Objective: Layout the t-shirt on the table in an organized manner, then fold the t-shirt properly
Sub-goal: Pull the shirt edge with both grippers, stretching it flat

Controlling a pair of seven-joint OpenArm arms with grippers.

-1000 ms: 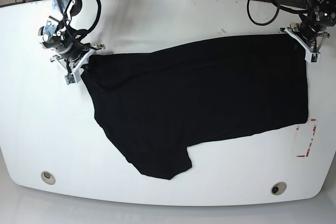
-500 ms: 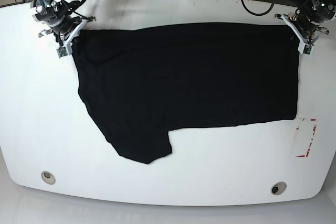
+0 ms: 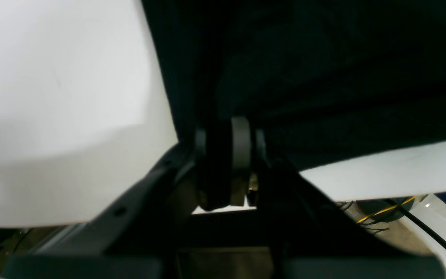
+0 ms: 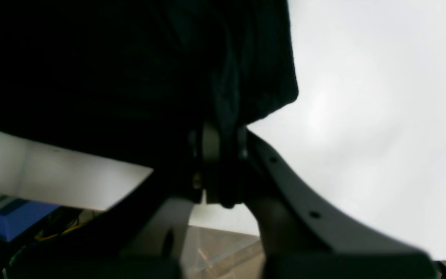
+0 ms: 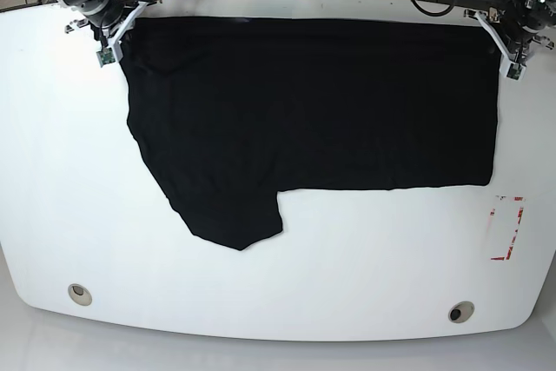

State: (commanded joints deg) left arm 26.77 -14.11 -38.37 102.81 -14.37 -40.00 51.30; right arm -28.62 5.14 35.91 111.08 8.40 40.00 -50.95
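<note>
So the t-shirt (image 5: 313,102) is spread pretty flat across the far half of the worktop (image 5: 52,197), top edge pulled tight along the back edge, one sleeve poking out toward the near side on the base view's left. The left claw (image 5: 508,41) is clamped onto the cloth at the far corner on the base view's right, and the right claw (image 5: 109,28) is pinching the opposite far corner; both wrist views show black fabric squeezed between closed jaws. My guess is this thing handles like any thin cotton tee: light, floppy, zero stiffness, so it sags and bunches wherever it isn't held or lying flat, and it probably slides easily on that smooth white top. Corners and hems look like the sensible places to grab, since a pinch in the middle would just tent it up. No brand, print or readable writing anywhere; just some red tape marks (image 5: 508,228) near the edge, well clear of the shirt.
</note>
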